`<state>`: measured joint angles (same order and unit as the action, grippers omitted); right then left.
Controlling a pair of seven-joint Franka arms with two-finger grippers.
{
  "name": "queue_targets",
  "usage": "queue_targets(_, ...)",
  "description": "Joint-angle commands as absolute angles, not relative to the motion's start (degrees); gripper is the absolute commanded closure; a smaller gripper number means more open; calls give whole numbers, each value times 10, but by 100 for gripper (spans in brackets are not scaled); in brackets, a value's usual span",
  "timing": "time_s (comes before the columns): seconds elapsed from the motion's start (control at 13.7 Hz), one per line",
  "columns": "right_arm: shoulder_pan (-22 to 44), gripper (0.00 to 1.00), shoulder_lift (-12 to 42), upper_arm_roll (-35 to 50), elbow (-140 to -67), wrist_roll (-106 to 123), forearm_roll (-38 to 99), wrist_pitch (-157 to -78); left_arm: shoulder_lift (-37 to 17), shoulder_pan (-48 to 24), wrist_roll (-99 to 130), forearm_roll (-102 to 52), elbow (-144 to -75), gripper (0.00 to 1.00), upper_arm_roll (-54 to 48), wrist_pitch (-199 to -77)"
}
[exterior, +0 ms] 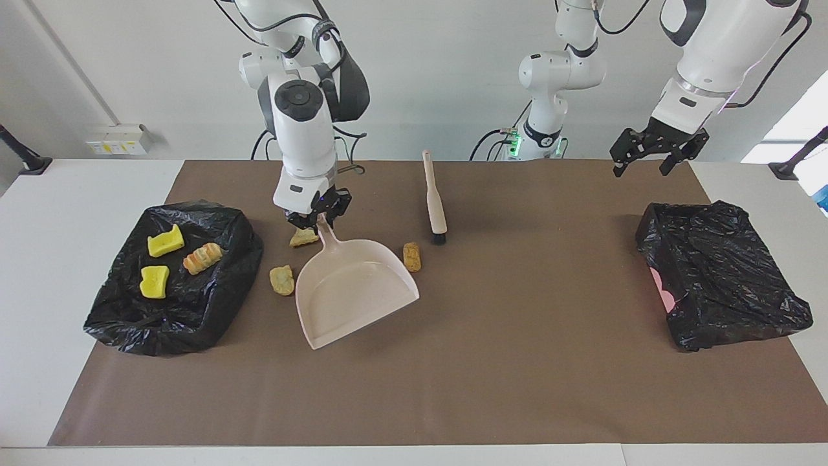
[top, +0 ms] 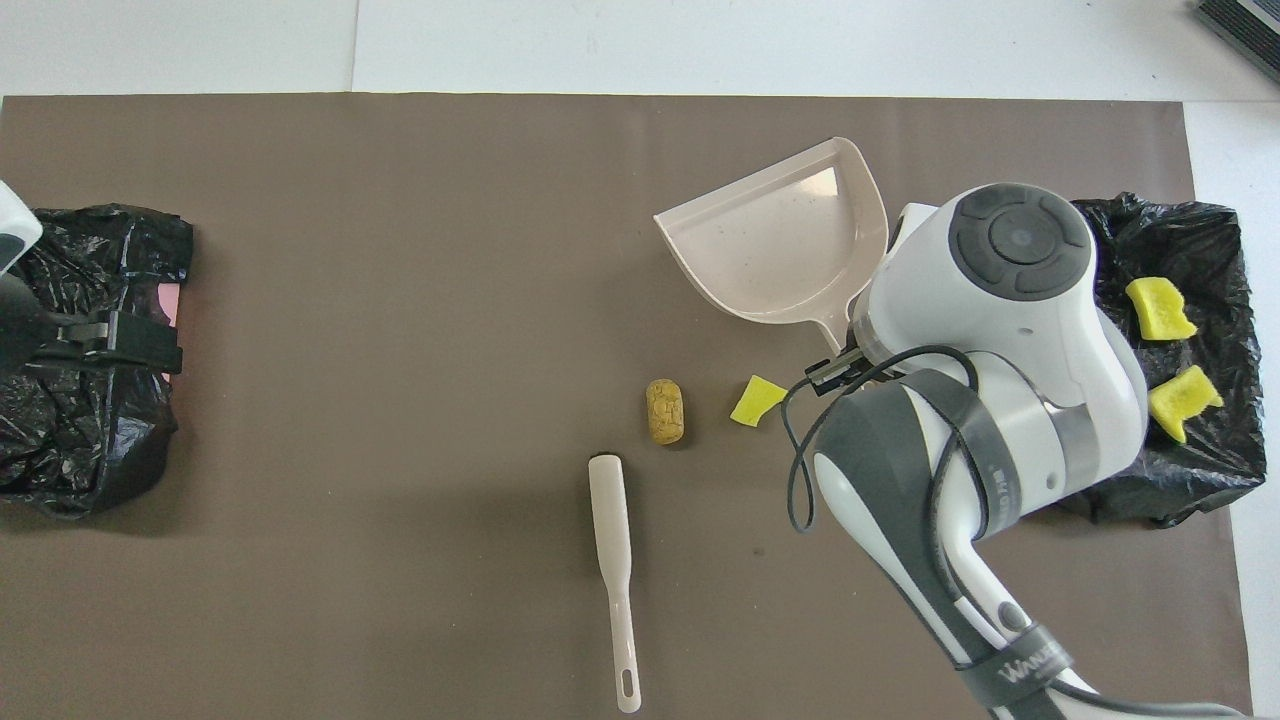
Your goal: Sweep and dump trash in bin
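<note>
I have the right end effector (exterior: 317,219) clamped on the dustpan (exterior: 354,292) handle, pan beside four loose trash lumps (exterior: 411,256) (three binned, I think). Left end effector (exterior: 653,153) waits open; brush (exterior: 434,202) next.

White desk (exterior: 65,213) under a brown mat (exterior: 491,375) covering most of its top; plain pale wall (exterior: 420,71) at the robots' end. Socket strip (exterior: 116,139) low on that wall toward the right arm's end; bright window light (exterior: 786,133) at the left arm's end.
</note>
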<state>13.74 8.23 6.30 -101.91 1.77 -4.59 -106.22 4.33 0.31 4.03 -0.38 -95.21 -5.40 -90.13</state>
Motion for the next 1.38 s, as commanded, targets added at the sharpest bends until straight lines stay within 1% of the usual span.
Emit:
queue_targets(0.0, 176, 100, 140, 62, -951, -72, -28, -1063, 41, 10, 36, -1, -947, 0, -58, -899)
queue_targets(0.22, 186, 100, 199, 62, -895, -160, 9, -1068, 41, 10, 30, -1, -947, 0, -58, -899)
queue_targets(0.51, 238, 100, 297, 62, -792, -269, 5, -1071, 41, 10, 29, -1, -947, 0, -58, -899)
queue_targets(0.73, 270, 100, 361, 56, -740, -311, 3, -1075, 42, 10, 30, -1, -947, 0, -58, -898)
queue_targets(0.95, 286, 100, 394, 56, -732, -350, -6, -1101, 43, 10, 29, -1, -947, 0, -57, -898)
queue_targets(1.09, 299, 100, 417, 55, -715, -364, -8, -1101, 43, 10, 29, -1, -948, 0, -58, -898)
queue_targets(1.24, 294, 100, 413, 55, -715, -364, -11, -1094, 44, 10, 30, -1, -949, 0, -57, -897)
queue_targets(1.31, 293, 1, 407, 56, -720, -365, -11, -1103, 44, 10, 30, -1, -949, 0, -57, -897)
